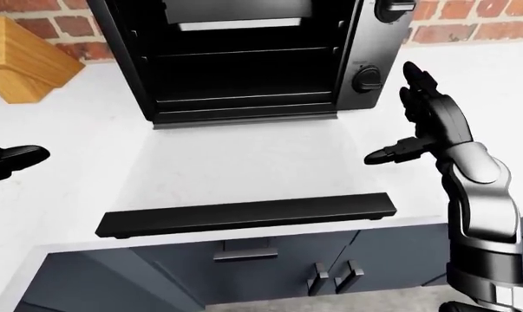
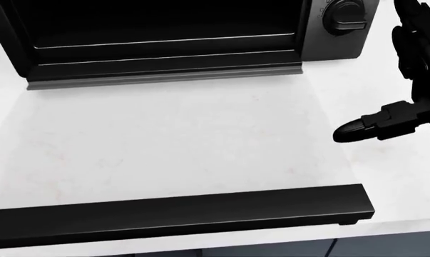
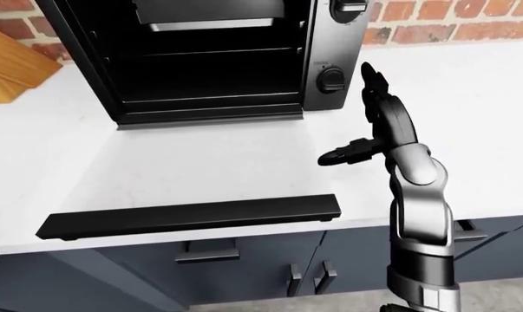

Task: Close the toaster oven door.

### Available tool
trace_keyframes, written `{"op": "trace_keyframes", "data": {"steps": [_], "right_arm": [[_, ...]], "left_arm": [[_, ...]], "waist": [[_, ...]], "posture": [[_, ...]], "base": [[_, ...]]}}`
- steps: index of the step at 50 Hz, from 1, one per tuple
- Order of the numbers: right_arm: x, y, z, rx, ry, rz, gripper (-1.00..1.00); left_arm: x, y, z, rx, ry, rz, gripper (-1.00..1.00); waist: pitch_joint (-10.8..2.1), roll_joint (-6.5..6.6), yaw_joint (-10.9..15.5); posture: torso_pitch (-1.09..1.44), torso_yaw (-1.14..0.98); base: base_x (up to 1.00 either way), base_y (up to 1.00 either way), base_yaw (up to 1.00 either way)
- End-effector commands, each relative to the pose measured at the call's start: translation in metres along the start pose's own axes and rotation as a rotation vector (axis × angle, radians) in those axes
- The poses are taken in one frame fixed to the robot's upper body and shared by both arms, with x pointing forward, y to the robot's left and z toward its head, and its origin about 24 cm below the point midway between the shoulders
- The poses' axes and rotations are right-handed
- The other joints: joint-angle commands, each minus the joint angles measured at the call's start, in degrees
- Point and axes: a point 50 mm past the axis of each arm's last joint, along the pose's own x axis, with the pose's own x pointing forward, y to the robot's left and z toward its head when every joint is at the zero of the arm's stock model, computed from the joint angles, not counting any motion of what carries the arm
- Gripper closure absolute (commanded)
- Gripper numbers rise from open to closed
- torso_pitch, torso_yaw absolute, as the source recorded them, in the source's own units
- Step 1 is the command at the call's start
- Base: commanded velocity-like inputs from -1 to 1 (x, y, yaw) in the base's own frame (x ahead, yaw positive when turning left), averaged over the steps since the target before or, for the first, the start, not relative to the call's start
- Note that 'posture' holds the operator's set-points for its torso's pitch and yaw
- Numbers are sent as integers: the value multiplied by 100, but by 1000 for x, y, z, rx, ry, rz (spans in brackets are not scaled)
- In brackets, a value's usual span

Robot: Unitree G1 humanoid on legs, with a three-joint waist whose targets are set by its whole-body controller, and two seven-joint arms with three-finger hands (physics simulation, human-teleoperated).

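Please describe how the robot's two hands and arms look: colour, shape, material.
The right hand is matte black, with thick segmented fingers ending in rounded tips. Its forearm is glossy black metal, built of rounded cylindrical sections with black joints. Of the left hand, only a black rounded finger shows. No cables or markings are visible.

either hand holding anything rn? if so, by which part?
Nothing is held. The right hand hangs open beside the black toaster oven, clear of its lowered door's black handle bar. The left hand shows only a fingertip, gripping nothing visible.

White counter point(image 1: 244, 169), red brick wall point(image 1: 469, 26), dark blue cabinets point(image 1: 270, 266) below.
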Motion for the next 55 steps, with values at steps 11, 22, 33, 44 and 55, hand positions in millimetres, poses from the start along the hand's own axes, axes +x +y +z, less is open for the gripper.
{"op": "trace_keyframes", "data": {"steps": [11, 22, 33, 44, 55], "right_arm": [[-2, -7, 22, -32, -89, -21, -100], [1, -15, 24, -49, -93, -45, -100], [1, -26, 19, -118, -96, -73, -100], [0, -26, 17, -170, -106, -71, -100], [0, -23, 15, -213, -117, -58, -100]], "left_arm": [[0, -1, 21, 19, -92, -7, -100], [0, -1, 21, 20, -92, -6, -100], [0, -1, 21, 20, -90, -6, -100], [-1, -1, 20, 21, -91, -6, -100], [-1, -1, 22, 19, -92, -5, -100]], "waist": [[-123, 26, 0], [-124, 30, -1], [-123, 17, -1], [-124, 15, -3], [-125, 12, -7]], "posture": [[0, 0], [0, 0], [0, 0], [0, 0], [0, 0]], "base": [[0, 0, 0], [0, 0, 0], [0, 0, 0], [0, 0, 0], [0, 0, 0]]}}
